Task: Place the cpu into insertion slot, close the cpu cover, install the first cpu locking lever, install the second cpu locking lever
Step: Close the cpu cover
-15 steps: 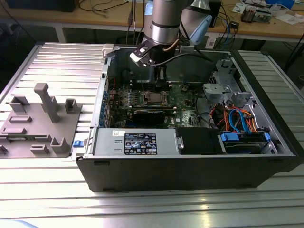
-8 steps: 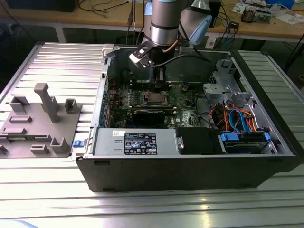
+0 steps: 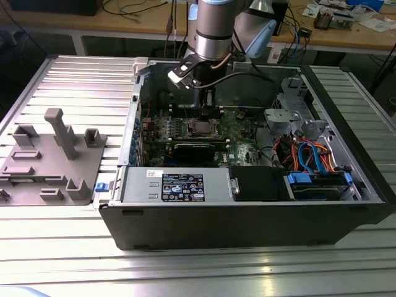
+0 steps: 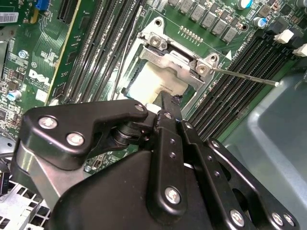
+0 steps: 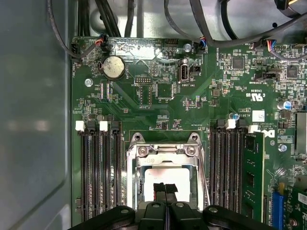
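Hanging pinched claw (image 5: 164, 188) above cpu (image 5: 165, 175)

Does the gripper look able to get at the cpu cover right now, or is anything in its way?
Likely yes. In the first wrist view the gripper hangs close over the cpu cover, nothing between them; the memory slots stand off to the sides.

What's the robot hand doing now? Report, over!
Gripper shut, over the cpu. It sits in insertion slot, cpu cover down. One locking lever sticking out.

Electronics lab: cable-strewn wooden workbench (image 3: 74, 23)
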{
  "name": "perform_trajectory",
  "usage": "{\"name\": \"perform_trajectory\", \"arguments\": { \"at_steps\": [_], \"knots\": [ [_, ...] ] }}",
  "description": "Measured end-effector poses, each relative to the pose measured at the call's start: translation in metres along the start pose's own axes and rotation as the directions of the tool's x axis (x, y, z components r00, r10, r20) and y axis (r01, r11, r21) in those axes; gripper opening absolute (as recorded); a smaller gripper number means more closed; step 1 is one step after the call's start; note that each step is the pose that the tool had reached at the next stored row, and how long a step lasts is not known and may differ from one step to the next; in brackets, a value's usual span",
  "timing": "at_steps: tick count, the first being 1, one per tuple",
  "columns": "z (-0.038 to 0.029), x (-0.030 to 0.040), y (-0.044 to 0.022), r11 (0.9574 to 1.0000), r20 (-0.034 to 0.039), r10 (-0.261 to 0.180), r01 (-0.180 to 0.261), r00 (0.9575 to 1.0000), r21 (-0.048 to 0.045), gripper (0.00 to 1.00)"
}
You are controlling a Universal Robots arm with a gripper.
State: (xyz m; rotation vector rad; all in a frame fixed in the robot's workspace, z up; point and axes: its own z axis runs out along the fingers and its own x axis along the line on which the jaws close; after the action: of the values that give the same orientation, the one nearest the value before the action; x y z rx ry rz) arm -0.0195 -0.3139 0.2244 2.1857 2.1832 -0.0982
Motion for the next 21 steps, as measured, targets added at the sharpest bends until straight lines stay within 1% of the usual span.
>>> {"name": "perform_trajectory", "arguments": {
  "at_steps": [21],
  "knots": [
    [0.0087,0.0007,-0.0031,1.0000,-0.0001,0.000,0.000,1.0000,0.0000,0.11]
  ]
}}
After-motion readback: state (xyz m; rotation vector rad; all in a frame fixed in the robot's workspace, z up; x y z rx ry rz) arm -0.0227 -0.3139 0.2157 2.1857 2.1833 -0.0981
